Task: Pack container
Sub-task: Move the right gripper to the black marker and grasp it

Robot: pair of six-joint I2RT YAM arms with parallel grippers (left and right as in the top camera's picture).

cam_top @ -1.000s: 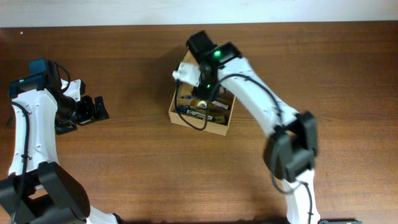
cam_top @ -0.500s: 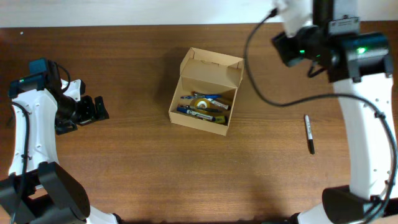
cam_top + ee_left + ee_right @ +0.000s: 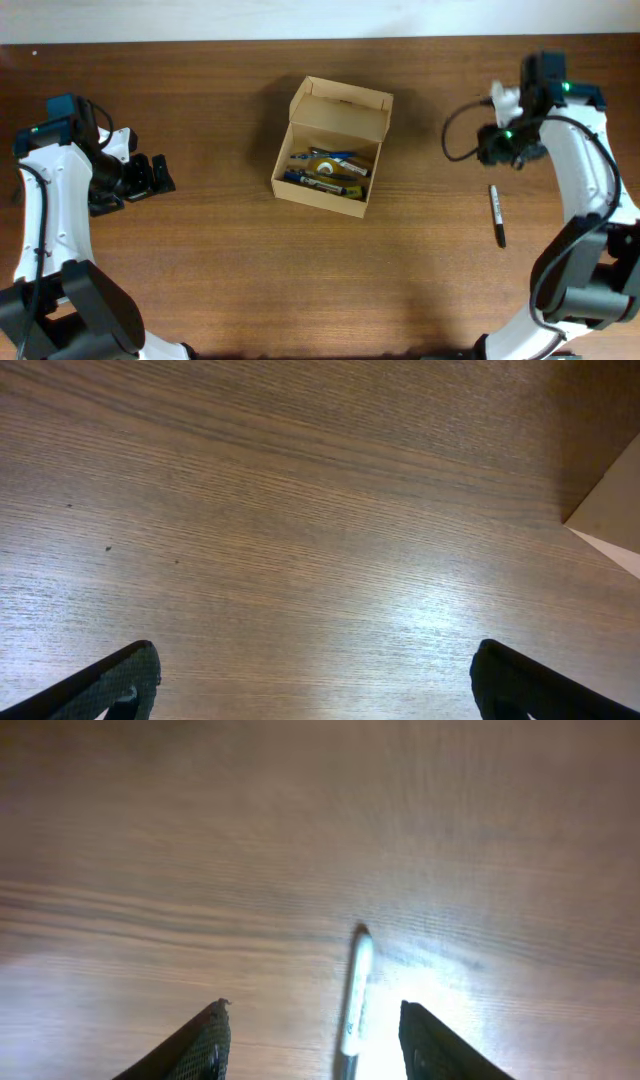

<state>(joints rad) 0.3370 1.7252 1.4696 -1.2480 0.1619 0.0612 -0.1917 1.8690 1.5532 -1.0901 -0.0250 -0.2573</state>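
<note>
- The container [image 3: 322, 197] sits on the brown wooden surface [image 3: 230, 270], roughly midway between the two arms. Its flap lid [image 3: 342, 108] is raised at the far side, so the opening is uncovered.
- Inside it we see several pens [image 3: 318, 181] lying flat, blue and dark, with a yellowish item [image 3: 325, 164] among them. What that item is, we cannot tell.
- To the right of the container, well apart from it, a black marker pen [image 3: 497, 215] lies alone on the surface.
- The right pincer [image 3: 497, 147] is also right of the container, near the marker's far end. It is released, fingers spread. In the right wrist view the marker shows pale under glare between the two fingers [image 3: 205, 1045], ungripped.
- A dark cable [image 3: 450, 130] loops out from that arm toward the container's side, without reaching it.
- The left pincer [image 3: 157, 174] is left of the container, well apart from it. It is released and holds nothing, with bare wood showing between its fingertips [image 3: 120, 675].
</note>
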